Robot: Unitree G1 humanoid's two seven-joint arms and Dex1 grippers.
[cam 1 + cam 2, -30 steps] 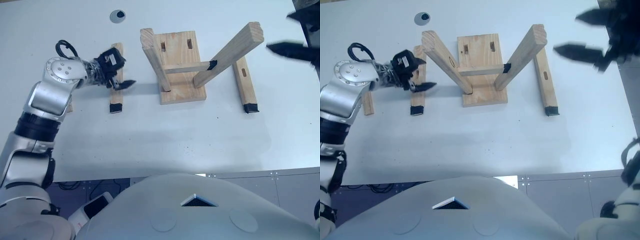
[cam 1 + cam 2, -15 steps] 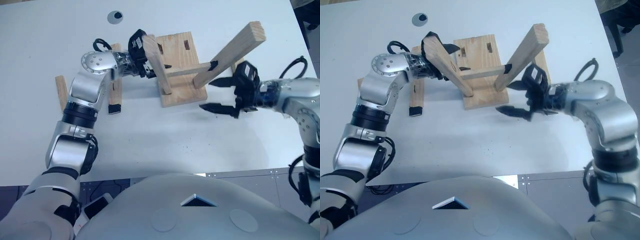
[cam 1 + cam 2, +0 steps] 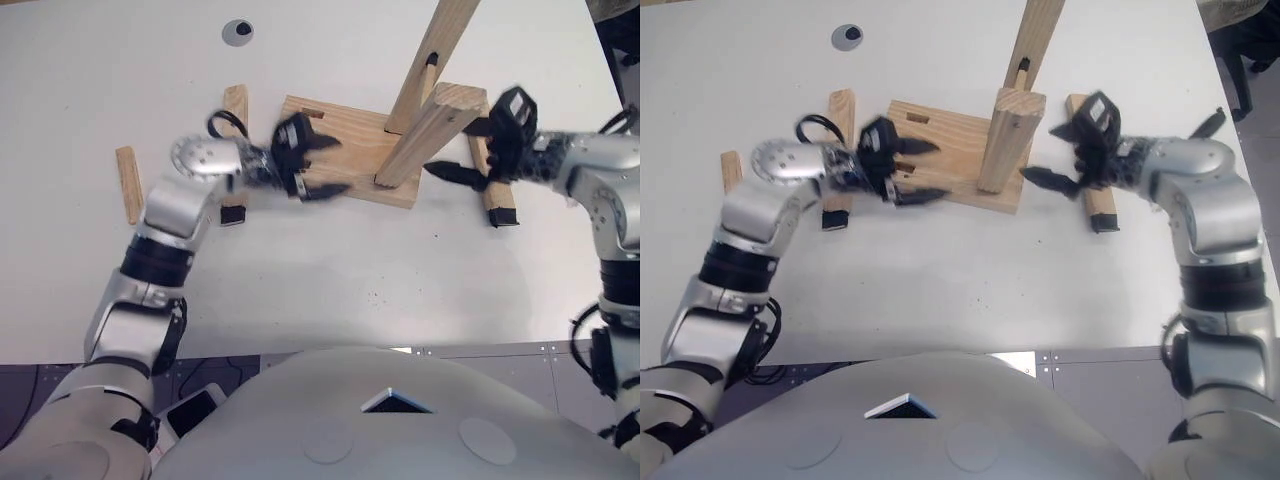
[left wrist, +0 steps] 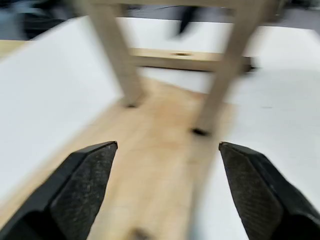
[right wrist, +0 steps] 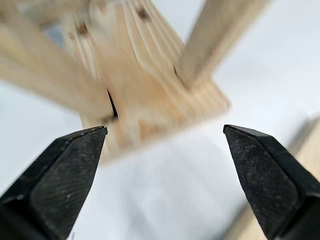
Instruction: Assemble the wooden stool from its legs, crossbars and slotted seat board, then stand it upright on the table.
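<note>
The seat board (image 3: 350, 150) lies flat towards the tabletop's far edge, with two legs (image 3: 425, 135) standing in it. The left jaws and right jaws gape wide at either end, both empty. It looks like stiff, light wood with joints probably loose, so it is best gripped by the board's edges.

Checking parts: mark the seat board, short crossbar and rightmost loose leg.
seat board (image 3: 368, 160), left eye view, bare face.
short crossbar (image 3: 127, 185), left eye view, middle.
rightmost loose leg (image 3: 497, 200), left eye view, near cap.
</note>
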